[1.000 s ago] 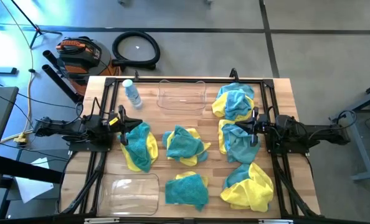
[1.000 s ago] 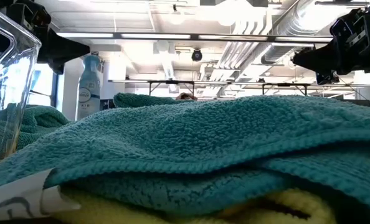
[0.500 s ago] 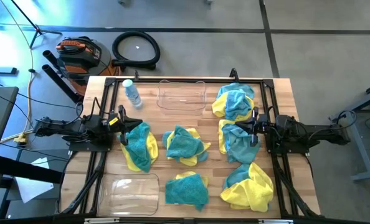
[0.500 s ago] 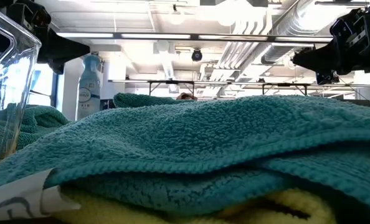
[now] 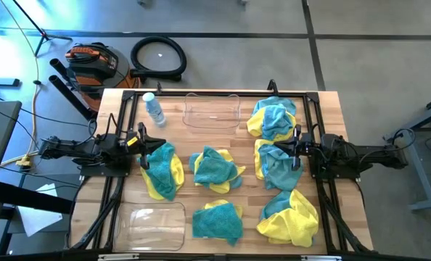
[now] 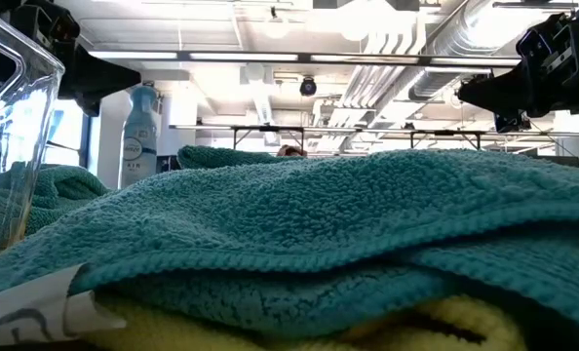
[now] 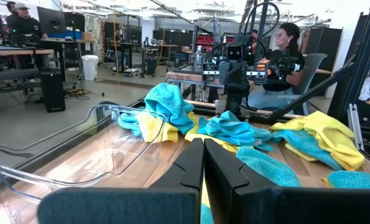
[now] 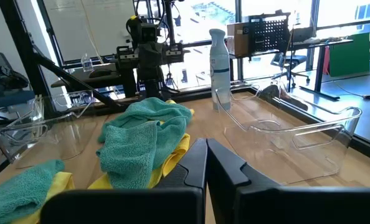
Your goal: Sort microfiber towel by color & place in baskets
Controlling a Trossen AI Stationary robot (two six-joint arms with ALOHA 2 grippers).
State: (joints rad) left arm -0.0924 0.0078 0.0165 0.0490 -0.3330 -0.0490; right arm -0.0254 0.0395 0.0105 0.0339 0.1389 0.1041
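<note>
Nothing sorted yet, by the look of it. Two clear baskets on the bench [image 5: 331,101], both bare inside: far basket [image 5: 212,110] at the back edge beside a small spray bottle [image 5: 153,109], near basket [image 5: 156,226] at the front left corner. Six mixed heaps of microfiber towel spread across the boards, each teal tangled with yellow: left heap [image 5: 162,170] just under the left arm, middle heap [image 5: 215,170], front heap [image 5: 218,220], back right heap [image 5: 273,117], right heap [image 5: 276,165], front right heap [image 5: 291,214]. All of them outside either basket, so the whole job still ahead: separating teal from yellow, then filling one basket per colour.

Left gripper [image 5: 144,143] parked at the left side of the bench, touching or just above the left heap's edge, fingers [image 7: 191,167] pressed together with nothing between them. Right gripper [image 5: 295,147] likewise parked at the right side over the right heap's edge, fingers [image 8: 196,163] clenched, grasping no cloth.

Low view about half blocked by a teal towel close against the lens.
</note>
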